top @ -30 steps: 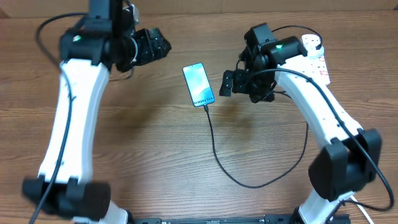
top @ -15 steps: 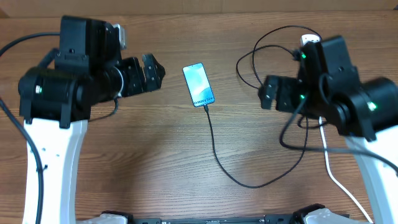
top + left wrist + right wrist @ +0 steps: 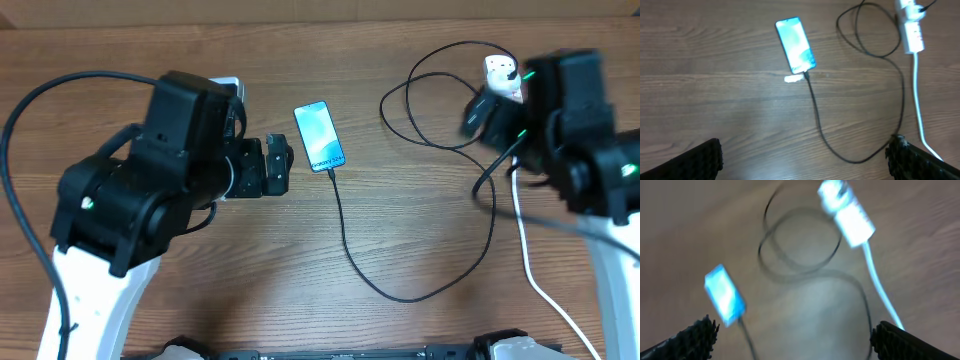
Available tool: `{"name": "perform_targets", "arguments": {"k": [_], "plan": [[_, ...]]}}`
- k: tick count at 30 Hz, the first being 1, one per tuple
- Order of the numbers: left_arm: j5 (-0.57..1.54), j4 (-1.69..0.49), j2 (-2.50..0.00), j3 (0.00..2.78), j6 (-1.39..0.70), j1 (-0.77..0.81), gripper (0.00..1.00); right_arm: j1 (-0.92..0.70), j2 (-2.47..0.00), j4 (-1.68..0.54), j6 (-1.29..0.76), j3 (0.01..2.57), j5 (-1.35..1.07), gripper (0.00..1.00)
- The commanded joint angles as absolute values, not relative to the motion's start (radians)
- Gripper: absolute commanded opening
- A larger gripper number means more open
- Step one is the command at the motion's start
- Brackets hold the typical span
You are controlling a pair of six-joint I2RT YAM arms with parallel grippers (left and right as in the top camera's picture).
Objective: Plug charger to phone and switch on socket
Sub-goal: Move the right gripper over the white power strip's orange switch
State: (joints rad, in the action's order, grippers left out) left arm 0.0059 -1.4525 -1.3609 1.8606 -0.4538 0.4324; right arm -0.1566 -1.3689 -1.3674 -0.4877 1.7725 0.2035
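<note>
So, both grippers were spread wide with nothing in them. The left gripper [image 3: 277, 166] hovered just left of the phone [image 3: 319, 137] without touching it. Its fingers [image 3: 695, 160] sat at opposite bottom corners of the wrist view.

The right gripper [image 3: 796, 339] hung over the right side near the socket [image 3: 500, 74], pretty motion-blurred.

The phone lay flat on the wooden table [image 3: 400, 330], screen up and lit, a bit tilted. The charger [image 3: 345, 240] met the phone's bottom edge with its tip, curved toward the near edge, swung back up on the right and looped beside the socket. A thick white cord [image 3: 918, 105] trailed off the socket. Couldn't tell how the switch was set.
</note>
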Motion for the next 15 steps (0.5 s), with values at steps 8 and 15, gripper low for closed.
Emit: {"name": "perform_targets", "arguments": {"k": [8, 15], "plan": [[-0.086, -1.456, -1.429, 1.850, -0.472, 0.437, 1.00, 0.226, -1.605, -1.192, -0.173, 1.810, -0.103, 1.00], [-0.086, -1.456, -1.454, 1.850, -0.472, 0.437, 0.99, 0.359, -1.805, -0.969, -0.118, 1.849, -0.081, 1.00]]}}
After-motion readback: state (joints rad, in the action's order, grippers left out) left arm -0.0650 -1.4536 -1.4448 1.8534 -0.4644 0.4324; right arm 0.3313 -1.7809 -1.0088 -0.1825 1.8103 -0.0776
